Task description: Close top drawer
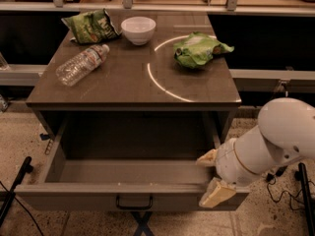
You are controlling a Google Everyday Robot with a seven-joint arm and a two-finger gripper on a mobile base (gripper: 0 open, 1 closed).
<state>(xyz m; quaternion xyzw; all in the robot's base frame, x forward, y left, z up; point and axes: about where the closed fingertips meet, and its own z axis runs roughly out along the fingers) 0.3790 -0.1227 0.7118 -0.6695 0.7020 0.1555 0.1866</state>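
Observation:
The top drawer [74, 196] is pulled far out below the table top, and its deep grey-brown interior shows nothing inside. Its flat front panel faces me along the bottom, with a small dark bar handle [134, 201] at the centre. My gripper [212, 177] is at the right end of the front panel. One tan finger [207, 157] is just inside the drawer and the other [216, 194] is outside, in front of the panel, so the fingers stand apart. The white arm [280, 136] reaches in from the right.
On the table top [123, 82] lie a clear plastic bottle [81, 64], a white bowl [138, 29] and two green snack bags [91, 24] [199, 48]. A black stand leg [15, 191] is at the lower left, and cables [275, 195] lie on the floor at the right.

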